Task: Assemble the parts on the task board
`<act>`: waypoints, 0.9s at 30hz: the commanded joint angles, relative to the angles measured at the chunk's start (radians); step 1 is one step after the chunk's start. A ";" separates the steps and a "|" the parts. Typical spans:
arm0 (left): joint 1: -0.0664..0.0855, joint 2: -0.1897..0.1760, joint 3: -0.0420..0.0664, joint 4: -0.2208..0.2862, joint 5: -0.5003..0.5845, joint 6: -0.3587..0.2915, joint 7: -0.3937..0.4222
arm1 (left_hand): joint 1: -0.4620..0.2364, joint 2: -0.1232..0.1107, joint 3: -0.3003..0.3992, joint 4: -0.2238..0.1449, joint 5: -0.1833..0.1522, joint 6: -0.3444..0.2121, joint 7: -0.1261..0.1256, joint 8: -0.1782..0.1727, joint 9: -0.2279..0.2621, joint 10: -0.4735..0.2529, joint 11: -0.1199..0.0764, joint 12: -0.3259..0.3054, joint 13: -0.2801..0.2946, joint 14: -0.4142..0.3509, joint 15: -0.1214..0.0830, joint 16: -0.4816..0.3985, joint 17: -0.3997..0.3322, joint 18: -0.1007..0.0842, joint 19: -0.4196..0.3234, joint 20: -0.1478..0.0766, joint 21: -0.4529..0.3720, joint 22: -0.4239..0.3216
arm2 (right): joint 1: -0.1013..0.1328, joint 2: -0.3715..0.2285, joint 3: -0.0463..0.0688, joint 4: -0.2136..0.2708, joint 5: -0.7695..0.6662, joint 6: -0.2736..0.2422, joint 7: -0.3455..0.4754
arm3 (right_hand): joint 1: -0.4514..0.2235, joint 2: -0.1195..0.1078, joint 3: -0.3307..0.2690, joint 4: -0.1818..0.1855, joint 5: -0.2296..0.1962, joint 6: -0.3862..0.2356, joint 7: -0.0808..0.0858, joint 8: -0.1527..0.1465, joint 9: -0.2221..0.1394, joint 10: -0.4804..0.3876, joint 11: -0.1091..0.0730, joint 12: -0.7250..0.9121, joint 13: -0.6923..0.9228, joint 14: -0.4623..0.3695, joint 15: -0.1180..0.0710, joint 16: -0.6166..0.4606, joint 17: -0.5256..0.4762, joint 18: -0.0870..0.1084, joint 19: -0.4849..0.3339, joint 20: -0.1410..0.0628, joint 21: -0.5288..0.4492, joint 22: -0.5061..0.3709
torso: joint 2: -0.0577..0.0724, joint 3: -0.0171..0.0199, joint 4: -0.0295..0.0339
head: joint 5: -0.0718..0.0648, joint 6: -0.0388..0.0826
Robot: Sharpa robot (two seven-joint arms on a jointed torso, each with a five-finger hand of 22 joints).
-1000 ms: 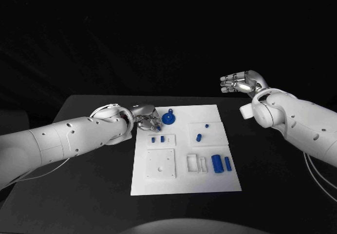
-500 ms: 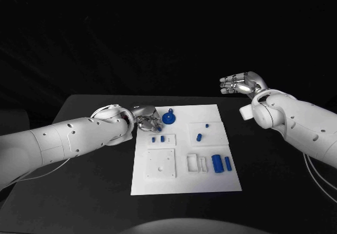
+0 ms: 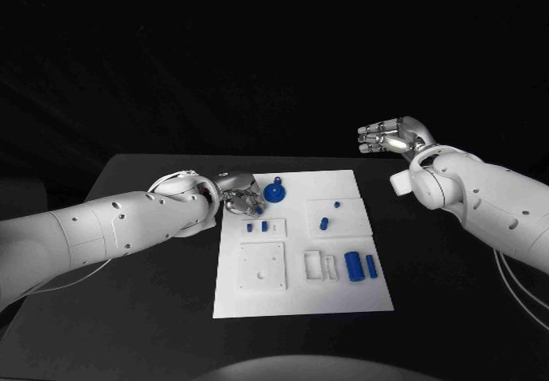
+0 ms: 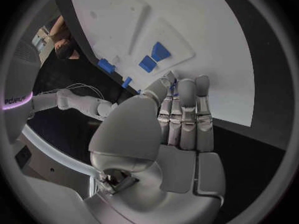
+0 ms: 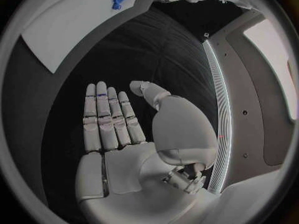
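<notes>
White task board [image 3: 300, 295] on black table [image 3: 149, 262], dark surroundings; right hand [image 3: 389, 136] empty, fingers apart; left hand [image 3: 238, 194] grip unclear.

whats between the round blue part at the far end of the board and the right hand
In the head view, only bare white task board and then black table lie between the round blue part and the raised right hand.

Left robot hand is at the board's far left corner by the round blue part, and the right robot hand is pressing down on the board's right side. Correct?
Not quite. In the head view the right robot hand is raised beyond the table's far right, off the task board, fingers apart, holding nothing. The left robot hand is beside the round blue part, as stated.
</notes>
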 commanded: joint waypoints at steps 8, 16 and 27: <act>-0.007 0.002 -0.012 -0.007 -0.033 0.008 -0.022 | 0.004 -0.038 -0.002 -0.013 -0.013 -0.192 0.003 0.000 -0.005 -0.054 0.018 0.004 -0.001 -0.015 0.010 0.011 -0.004 0.024 -0.003 0.011 -0.004 0.016 | -0.001 -0.001 0.000 0.000 -0.009 0.023 0.005 | -0.009 0.000 -0.011 -0.005 0.001 -0.006 -0.003 -0.003 -0.001 -0.009 0.001 -0.002 -0.001 -0.012 0.003 -0.006 -0.001 -0.013 -0.012 0.005 0.001 -0.002 | 0.000 0.0002 0.0005 | -0.001 0.001; -0.007 0.000 -0.012 -0.011 -0.012 -0.040 -0.011 | 0.010 -0.061 0.000 0.001 -0.023 -0.265 0.003 0.000 -0.006 -0.113 0.036 0.004 -0.001 -0.015 0.024 0.011 -0.014 0.041 0.011 0.027 -0.028 0.016 | -0.001 -0.002 0.000 0.000 -0.012 0.028 0.002 | -0.008 0.000 -0.022 -0.008 -0.002 -0.008 -0.002 -0.003 -0.001 -0.012 0.002 -0.002 -0.001 -0.022 0.006 -0.006 -0.001 -0.014 -0.023 0.008 0.002 -0.002 | 0.000 0.0000 -0.0006 | 0.001 0.003; -0.007 -0.006 -0.011 -0.027 0.007 -0.074 0.002 | 0.022 -0.067 0.011 0.003 -0.017 -0.234 0.009 0.002 -0.005 -0.118 0.039 0.004 -0.001 -0.017 0.023 0.006 -0.022 0.044 0.014 0.027 -0.035 0.019 | -0.007 -0.007 0.000 0.009 -0.083 0.082 -0.021 | 0.006 0.002 -0.011 -0.035 -0.027 0.013 -0.008 -0.003 0.000 0.012 -0.006 -0.001 -0.002 -0.002 -0.002 -0.006 -0.001 -0.010 -0.005 0.002 0.006 -0.001 | 0.000 -0.0005 -0.0003 | -0.001 0.008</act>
